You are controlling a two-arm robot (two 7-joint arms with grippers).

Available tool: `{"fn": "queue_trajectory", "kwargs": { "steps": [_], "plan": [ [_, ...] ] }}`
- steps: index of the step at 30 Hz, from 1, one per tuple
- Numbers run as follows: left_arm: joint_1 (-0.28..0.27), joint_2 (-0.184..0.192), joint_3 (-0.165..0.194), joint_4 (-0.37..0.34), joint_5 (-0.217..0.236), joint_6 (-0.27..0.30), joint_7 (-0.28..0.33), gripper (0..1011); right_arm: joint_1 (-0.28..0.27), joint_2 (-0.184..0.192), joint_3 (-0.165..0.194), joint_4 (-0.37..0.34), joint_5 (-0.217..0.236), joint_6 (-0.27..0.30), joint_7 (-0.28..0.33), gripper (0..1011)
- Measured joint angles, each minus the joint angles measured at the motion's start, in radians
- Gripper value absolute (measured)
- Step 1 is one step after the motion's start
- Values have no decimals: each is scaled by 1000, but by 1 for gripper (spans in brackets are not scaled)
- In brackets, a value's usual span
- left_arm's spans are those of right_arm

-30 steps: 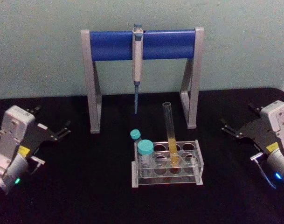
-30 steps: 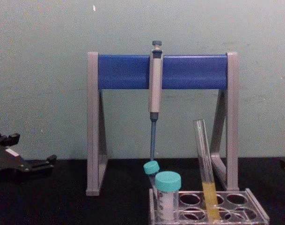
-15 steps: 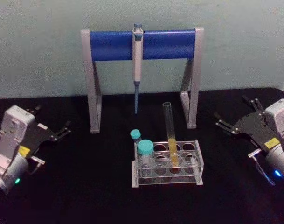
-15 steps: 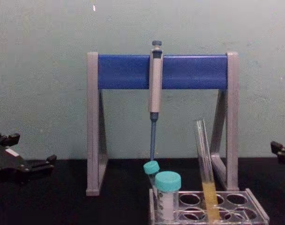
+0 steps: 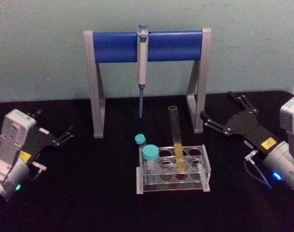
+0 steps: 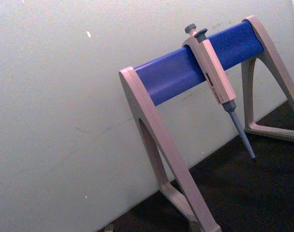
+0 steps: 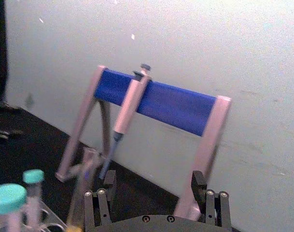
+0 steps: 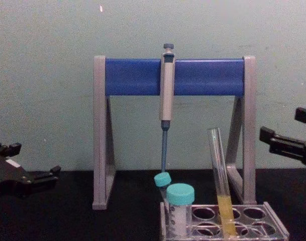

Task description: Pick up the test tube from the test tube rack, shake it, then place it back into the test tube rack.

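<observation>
Test tube (image 5: 175, 137) standing in test tube rack (image 5: 205, 170), spread right hand (image 5: 216, 106) apart to its right, spread left hand (image 5: 54, 122) far left

Test tube (image 5: 175, 130) stands in the test tube rack (image 5: 185, 180), capped tubes (image 5: 150, 153) at its 9 o'clock end, pipette stand (image 5: 113, 47) with hanging pipette (image 5: 142, 63) behind at 12, left gripper (image 5: 55, 121) out at 9, right gripper (image 5: 216, 105) at 2.
</observation>
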State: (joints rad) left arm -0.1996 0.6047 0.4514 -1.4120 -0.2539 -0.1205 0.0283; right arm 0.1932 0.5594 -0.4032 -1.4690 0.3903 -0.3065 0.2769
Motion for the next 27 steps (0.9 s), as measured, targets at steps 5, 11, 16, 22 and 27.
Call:
{"fn": "queue_trajectory", "kwargs": {
  "steps": [5, 11, 16, 22, 27],
  "plan": [
    [0, 0, 0, 0, 0, 0, 0, 1001, 9, -17, -4, 2, 42, 8, 69, 1000],
    [0, 0, 0, 0, 0, 0, 0, 1001, 32, -38, -17, 23, 87, 53, 146, 1000],
    [0, 0, 0, 0, 0, 0, 0, 1001, 60, -56, -34, 48, 111, 114, 206, 1000],
    [0, 0, 0, 0, 0, 0, 0, 1001, 87, -77, -48, 71, 106, 162, 236, 1000],
    [0, 0, 0, 0, 0, 0, 0, 1001, 106, -92, -55, 84, 89, 188, 245, 1000]
  ]
}}
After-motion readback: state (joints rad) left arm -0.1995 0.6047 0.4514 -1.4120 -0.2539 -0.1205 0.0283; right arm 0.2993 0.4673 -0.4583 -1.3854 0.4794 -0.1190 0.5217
